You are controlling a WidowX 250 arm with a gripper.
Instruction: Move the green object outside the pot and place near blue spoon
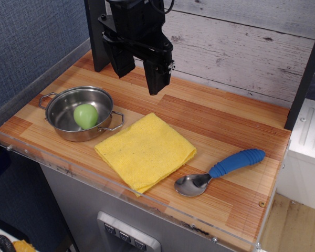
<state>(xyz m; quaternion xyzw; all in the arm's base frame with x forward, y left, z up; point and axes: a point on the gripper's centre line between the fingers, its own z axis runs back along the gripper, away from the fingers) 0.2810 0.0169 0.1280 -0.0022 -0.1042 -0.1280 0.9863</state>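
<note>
**End effector spread wide and empty above the worktop**

The black end effector [139,68] hangs in the air behind and to the right of the pot [80,113], its two fingers spread wide apart, gripping nothing and touching nothing. The green object [86,116] sits inside the pot, resting against the right inner wall. Just right of the pot, a folded yellow cloth [146,150] lies flat on the wooden worktop [220,121]. The blue spoon [220,171] lies well to the right of the pot, beyond the cloth, bowl toward the cloth.
</note>
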